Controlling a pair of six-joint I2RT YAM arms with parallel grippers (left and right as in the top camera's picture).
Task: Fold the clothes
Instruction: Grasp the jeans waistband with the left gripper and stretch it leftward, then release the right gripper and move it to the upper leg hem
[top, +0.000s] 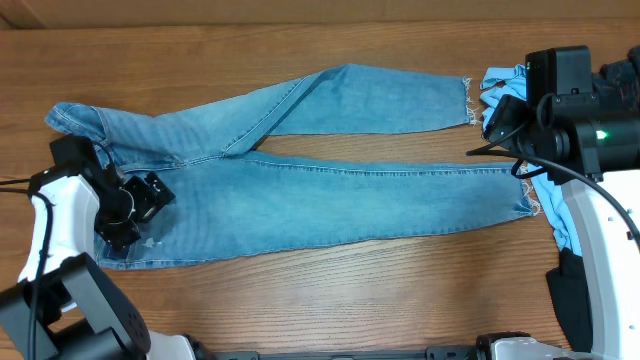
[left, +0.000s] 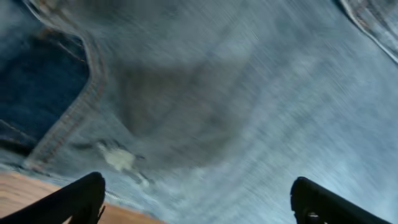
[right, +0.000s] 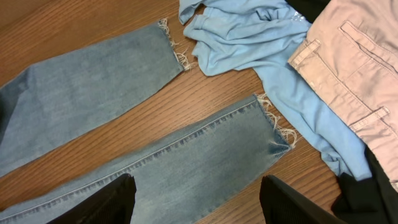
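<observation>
Left wrist view, blurred: the left gripper (left: 199, 208) stands wide open, its dark fingers (left: 81, 199) far apart at the bottom corners with nothing between them. Pale denim of the jeans (left: 236, 106) fills the frame right under it. A stitched seam (left: 81, 106) runs beside a darker patch at the left, and a small white frayed spot (left: 118, 158) sits near the cloth's edge. A strip of the wooden table (left: 31, 186) shows at the lower left. I cannot tell whether the fingertips touch the cloth.

From overhead, the left gripper (top: 135, 205) is over the waist end of the jeans (top: 330, 200), near their lower edge. The jeans lie spread on the table (top: 300, 290), waistband at the left and both legs running right. The far leg angles up and away from the near one, so bare wood shows between them.

The right gripper (top: 505, 125) is at the leg ends. In its wrist view the right gripper (right: 196, 205) is partly open and holds nothing, fingers (right: 106, 202) above the near leg. Both frayed hems show there. The far hem lies just beside a crumpled sky-blue T-shirt (right: 249, 37), and the near hem touches its lower edge. Beige trousers (right: 354, 68) lie on the T-shirt at the right.
</observation>
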